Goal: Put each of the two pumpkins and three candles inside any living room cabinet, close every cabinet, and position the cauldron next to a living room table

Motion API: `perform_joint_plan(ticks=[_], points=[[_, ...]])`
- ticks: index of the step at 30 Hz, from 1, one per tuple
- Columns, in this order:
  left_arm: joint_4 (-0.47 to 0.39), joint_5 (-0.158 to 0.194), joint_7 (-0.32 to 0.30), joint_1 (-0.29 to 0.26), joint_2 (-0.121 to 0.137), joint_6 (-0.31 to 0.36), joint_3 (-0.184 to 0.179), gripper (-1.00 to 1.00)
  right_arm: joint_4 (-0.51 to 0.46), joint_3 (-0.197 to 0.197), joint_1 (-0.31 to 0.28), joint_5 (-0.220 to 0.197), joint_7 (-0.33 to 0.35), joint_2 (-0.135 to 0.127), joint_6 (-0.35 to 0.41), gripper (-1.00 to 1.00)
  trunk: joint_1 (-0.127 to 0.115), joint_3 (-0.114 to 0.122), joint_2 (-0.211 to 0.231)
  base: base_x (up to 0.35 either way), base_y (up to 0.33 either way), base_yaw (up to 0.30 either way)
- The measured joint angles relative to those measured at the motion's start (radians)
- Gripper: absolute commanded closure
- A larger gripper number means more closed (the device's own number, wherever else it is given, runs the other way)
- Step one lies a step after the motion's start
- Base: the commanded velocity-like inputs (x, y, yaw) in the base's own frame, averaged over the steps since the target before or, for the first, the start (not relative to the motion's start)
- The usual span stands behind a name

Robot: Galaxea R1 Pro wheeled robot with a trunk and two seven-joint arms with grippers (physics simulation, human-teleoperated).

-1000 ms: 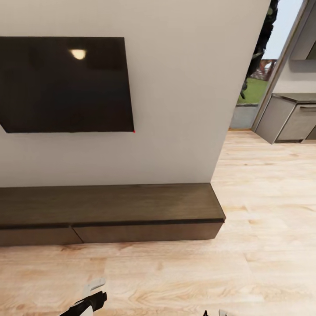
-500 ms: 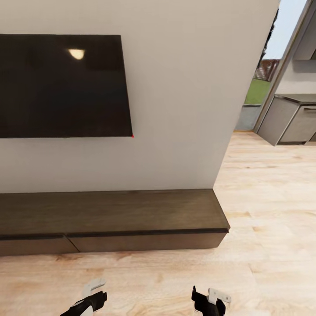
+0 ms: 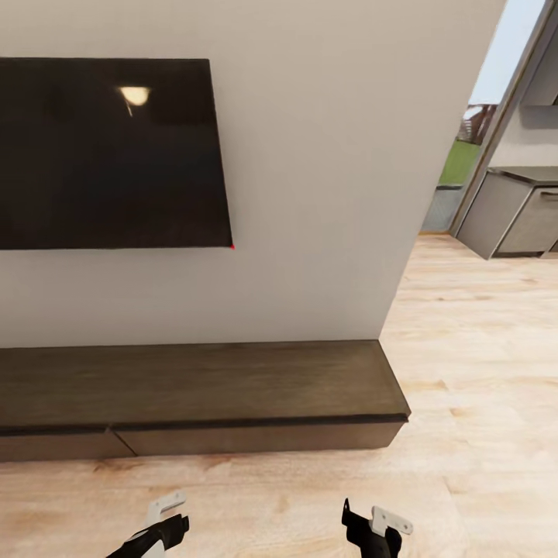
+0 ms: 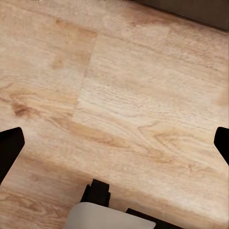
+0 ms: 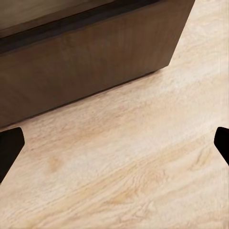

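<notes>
The cabinet [image 3: 201, 387], a long, low, dark brown unit, stands against the white wall with its two visible drawer fronts flush and shut. Its right end [image 5: 86, 62] is close ahead in the right wrist view, and a dark strip of it [image 4: 191, 9] edges the left wrist view. My left gripper [image 3: 169, 515] and right gripper [image 3: 372, 521] hover low over the wooden floor in front of the unit. Both are open, with the fingertips wide apart and nothing between them [image 4: 114, 148] [image 5: 114, 148]. The pumpkins, candles, cauldron and table are out of view.
A black TV [image 3: 108, 151] hangs on the wall above the unit. To the right, the light wood floor [image 3: 480, 372] runs past the wall's end toward grey kitchen cabinets [image 3: 511, 209] and a bright doorway.
The camera has shifted, so the unit sits lower and further right in the picture. My right gripper has come up into view at the bottom edge. The left gripper has barely moved.
</notes>
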Motion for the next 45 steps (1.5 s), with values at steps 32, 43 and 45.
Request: perform_joint_plan(ticks=[32,43,45], points=[[-0.221,0.008,-0.975,-0.005,0.345,0.494,0.01,-1.0,-0.001,0.0,0.0,-0.001,0.001,0.002,-0.072,-1.0,0.0,0.0,0.0,0.032,0.013,0.0],[-0.559,0.013,-1.234,-0.005,0.435,0.746,0.141,-1.0,0.002,0.0,0.0,-0.003,0.001,0.0,-0.068,-1.0,0.019,-0.016,-0.035,0.0,0.0,0.0],[-0.563,0.025,-1.238,-0.006,0.436,0.76,0.146,-1.0,0.003,0.001,0.0,0.0,0.001,0.0,-0.065,-1.0,0.027,-0.022,-0.049,0.0,0.0,0.0]])
